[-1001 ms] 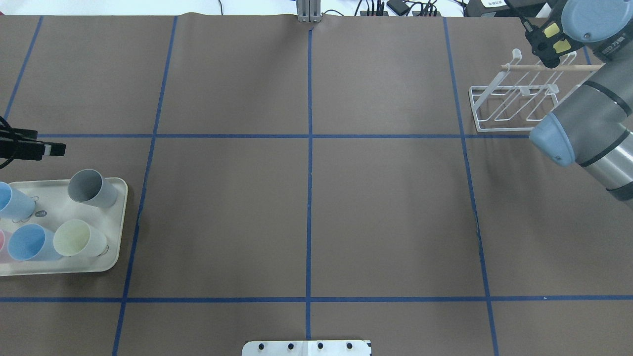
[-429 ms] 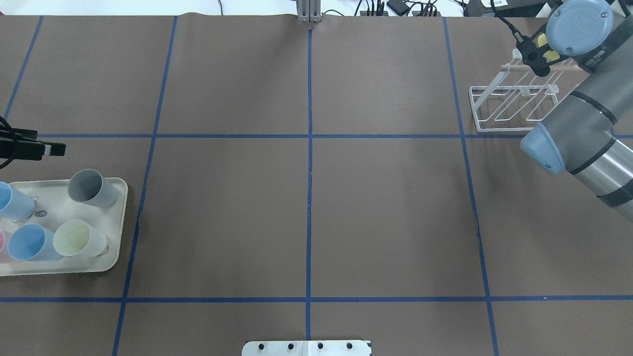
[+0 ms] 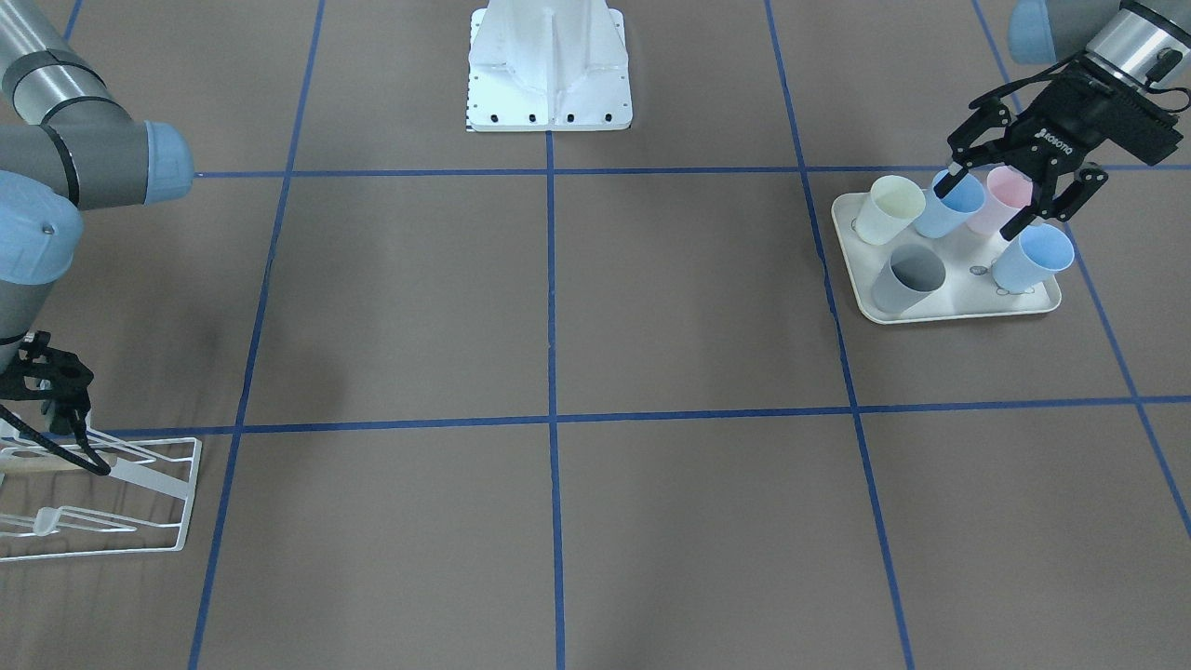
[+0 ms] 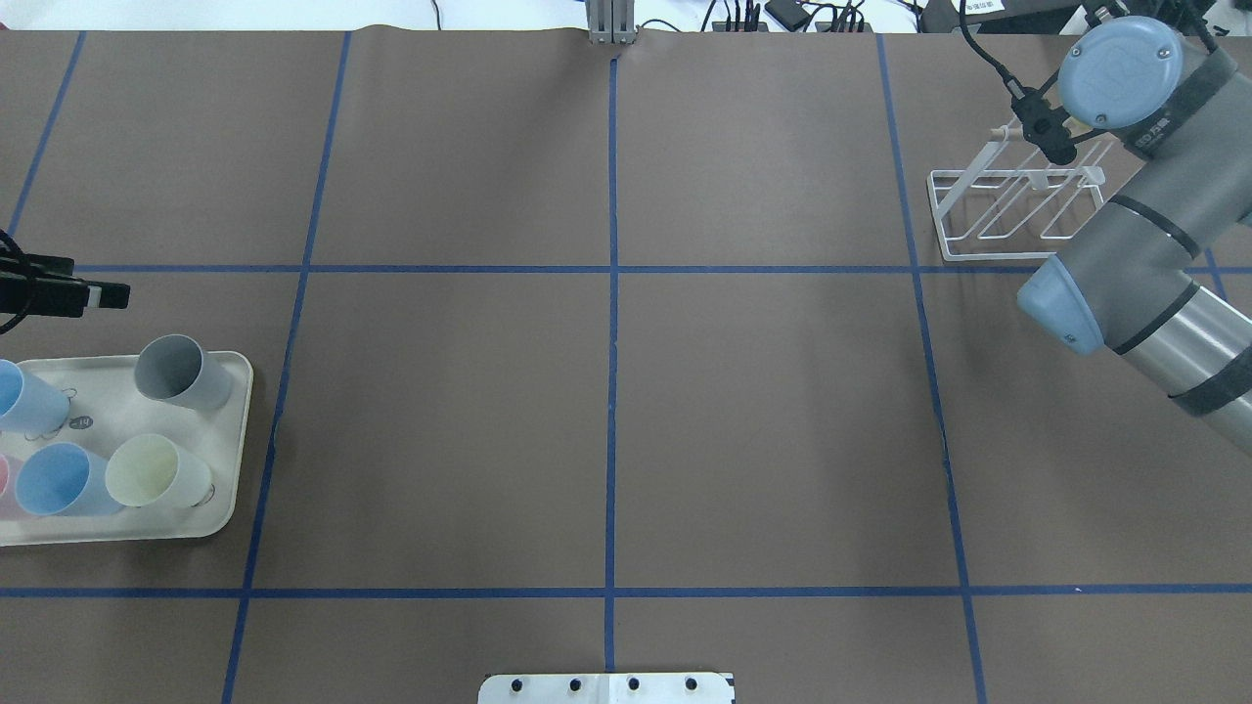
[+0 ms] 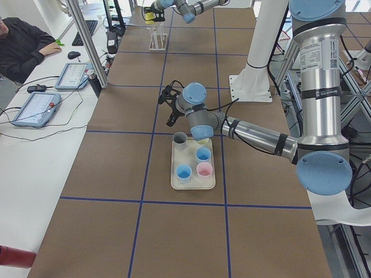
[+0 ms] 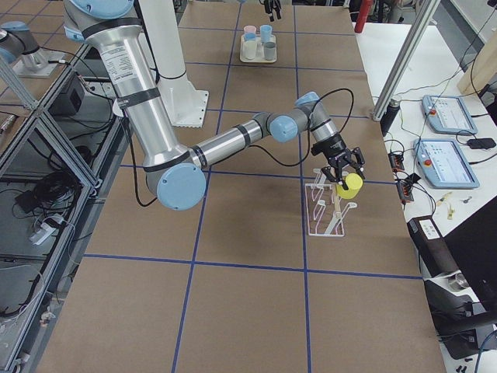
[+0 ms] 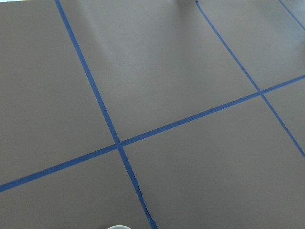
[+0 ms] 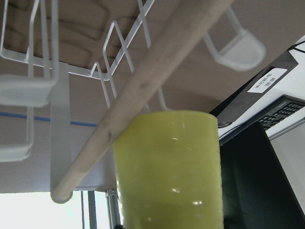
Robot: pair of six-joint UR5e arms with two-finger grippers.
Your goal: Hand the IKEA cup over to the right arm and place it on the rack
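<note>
Right arm (image 4: 1135,264) is reaching over the far right corner of the bench (image 4: 606,391), where the white wire rack (image 4: 1012,207) is standing. Right pincer (image 6: 344,172) is gripping the yellow-green IKEA cup (image 6: 351,185), holding it in the air at the rack's top, on the side facing the bench's far edge. In the right wrist view the wooden dowel (image 8: 143,90) is crossing the cup's upper left rim; contact there cannot be told. Left pincer (image 3: 982,205) is hovering with fingers spread wide, holding nothing, above the cream tray (image 3: 930,316) by the bench's left edge. The tray is carrying five cups: pale yellow cup (image 3: 889,209), grey cup (image 3: 907,277), pink cup (image 3: 1000,195) and two blue cups (image 3: 1033,259).
</note>
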